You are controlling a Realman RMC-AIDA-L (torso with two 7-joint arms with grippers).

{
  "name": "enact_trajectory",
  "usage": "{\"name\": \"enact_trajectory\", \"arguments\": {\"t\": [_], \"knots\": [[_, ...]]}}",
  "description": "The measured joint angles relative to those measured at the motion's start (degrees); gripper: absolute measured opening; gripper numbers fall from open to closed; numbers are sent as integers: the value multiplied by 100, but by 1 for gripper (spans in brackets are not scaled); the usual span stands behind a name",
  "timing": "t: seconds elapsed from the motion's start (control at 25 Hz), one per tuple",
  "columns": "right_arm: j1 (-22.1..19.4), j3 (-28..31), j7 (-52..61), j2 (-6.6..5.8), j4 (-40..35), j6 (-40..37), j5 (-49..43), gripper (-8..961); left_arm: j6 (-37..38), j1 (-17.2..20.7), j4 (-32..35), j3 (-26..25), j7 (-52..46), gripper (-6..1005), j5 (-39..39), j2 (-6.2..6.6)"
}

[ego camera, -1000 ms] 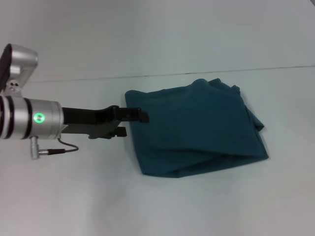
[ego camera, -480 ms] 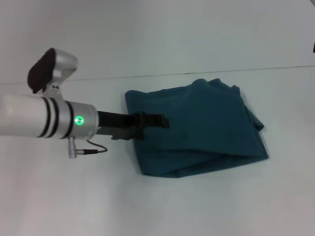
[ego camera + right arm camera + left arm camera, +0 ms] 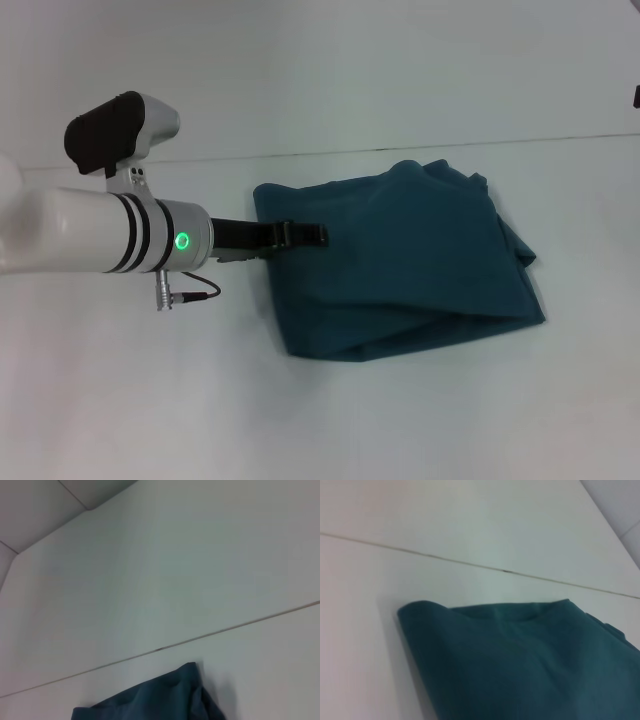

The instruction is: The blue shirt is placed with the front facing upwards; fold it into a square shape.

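A plain white worktop (image 3: 150,400) fills the scene, with a thin seam line running across its far part. On it, right of centre, lies the teal-blue cotton shirt (image 3: 410,255), folded into a rough rectangle with its plain side up; layered edges show along its near and right sides. The left pincer (image 3: 300,235), dark and slim, reaches in from the left over the shirt's left edge; I cannot tell whether it is spread or closed, but it holds no cloth. No containers appear.
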Motion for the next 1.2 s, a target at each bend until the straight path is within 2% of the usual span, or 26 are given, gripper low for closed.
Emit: {"name": "enact_trajectory", "arguments": {"t": [0.56, 0.84, 1.12, 1.2], "knots": [[20, 26, -10, 28, 6, 15, 18, 945, -189, -59, -213, 75, -60, 914, 243, -28], [35, 52, -54, 50, 7, 39, 28, 944, -286, -344, -499, 259, -107, 914, 241, -54], [41, 62, -53, 58, 13, 58, 47, 944, -242, -497, -492, 496, -132, 913, 273, -39], [44, 62, -53, 58, 14, 59, 69, 944, -252, -524, -518, 513, -132, 846, 278, -40]]}}
